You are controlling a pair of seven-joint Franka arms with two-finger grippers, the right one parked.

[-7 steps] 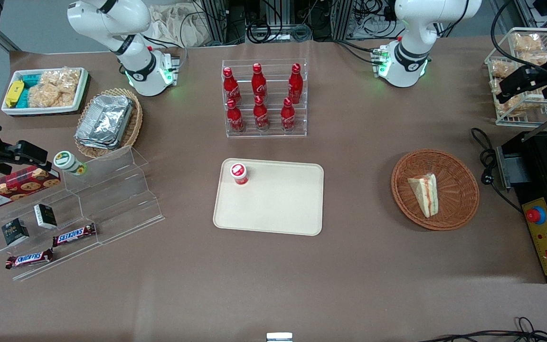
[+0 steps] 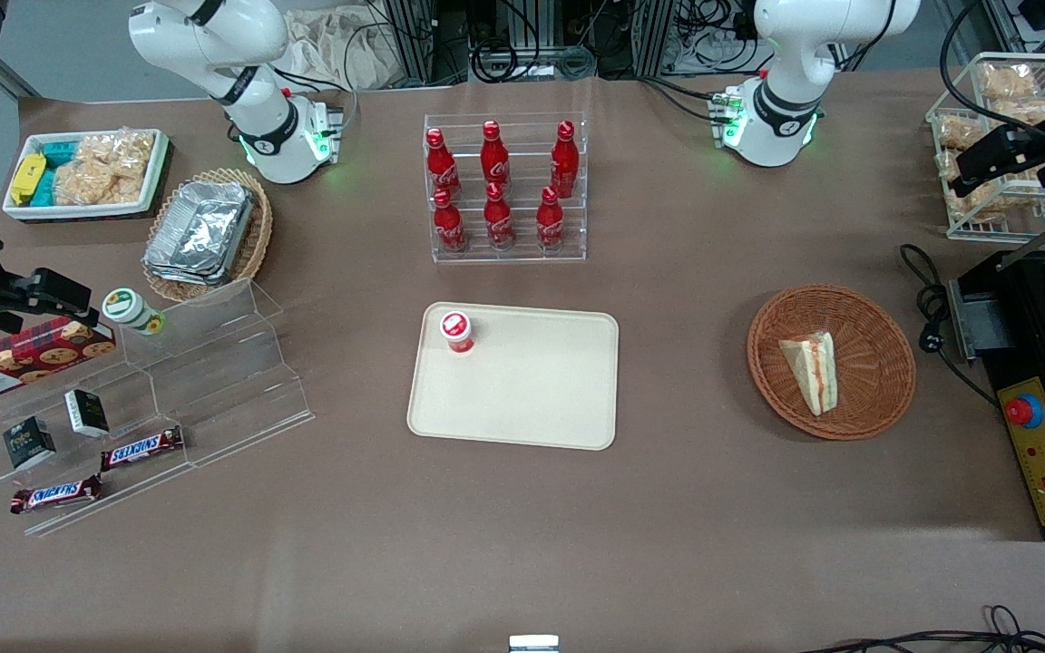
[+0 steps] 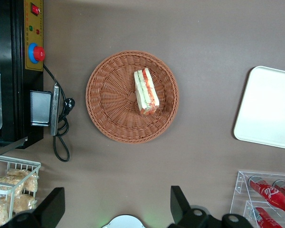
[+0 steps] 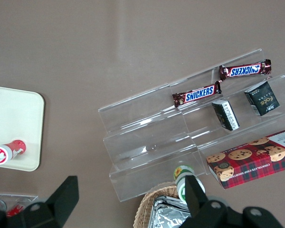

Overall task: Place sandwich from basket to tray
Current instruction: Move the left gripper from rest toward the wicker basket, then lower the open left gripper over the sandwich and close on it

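Versus half a second ago: sandwich, basket and tray lie the same. The hand (image 2: 994, 161) sits a hair farther from the front camera, otherwise as before.

Left arm reaches out from its base toward the working arm's end of the bench (image 2: 668, 508). The hand hangs high above the basket (image 2: 881, 404). The wrist camera looks straight down onto the basket. Its fingers (image 3: 178, 202) are spread wide and hold nothing.

The sandwich (image 2: 811, 372) lies on its side in the basket, about mid-bowl, red-orange and green filling edge showing. The basket stands on the bench between the tray (image 2: 532, 399) and the black machine (image 2: 1044, 472) with a red button. The tray is mid-bench, well apart from the basket. A small red-lidded cup (image 2: 456, 331) stands on the tray's corner, farthest from the front camera at the parked arm's end.

Writing: two bars (image 4: 199, 94) read SNICKERS, on the clear acrylic steps (image 2: 205, 381) toward the parked arm's end. Six red bottles (image 2: 497, 181) in a clear rack carry white Coca-Cola script. Cookie box (image 2: 28, 358) has a label too small to read.
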